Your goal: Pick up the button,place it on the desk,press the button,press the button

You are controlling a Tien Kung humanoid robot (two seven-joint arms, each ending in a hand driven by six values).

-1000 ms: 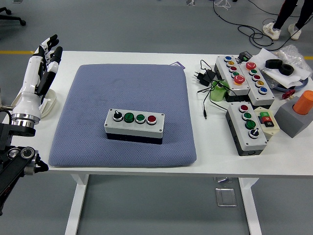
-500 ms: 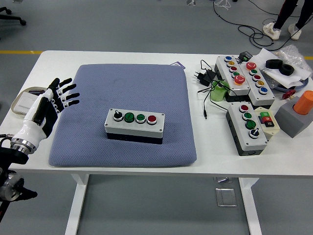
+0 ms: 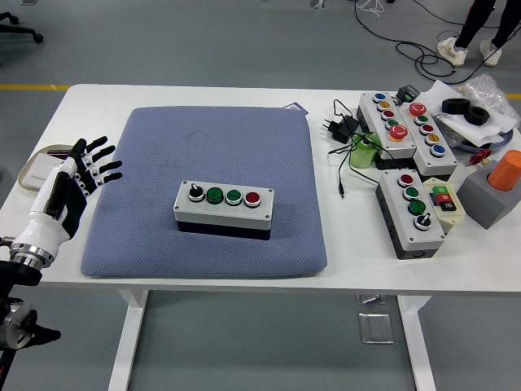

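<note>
Button box: a grey box (image 3: 224, 208) with a black knob, two green buttons and one red button in a row. It sits on the blue mat, a bit nearer the front edge.
Mat: a big blue-grey pad (image 3: 203, 147) lying flat on the white table (image 3: 342, 269).
Left hand: the left hand (image 3: 72, 181) is at the mat's left edge, well apart from the button box. Its fingers are spread wide and it holds nothing.
Tray: a small white tray (image 3: 34, 171) lies just behind the left hand.
Right side of table: more button boxes (image 3: 407, 122) with red, green, yellow and blue buttons, a black plug and cable (image 3: 338, 128), and an orange thing (image 3: 506, 169) standing on a grey block.
Room: grey floor with a yellow line at the far left; a person's legs and shoes (image 3: 452, 50) show at the top right.
Writing: too small to read.
</note>
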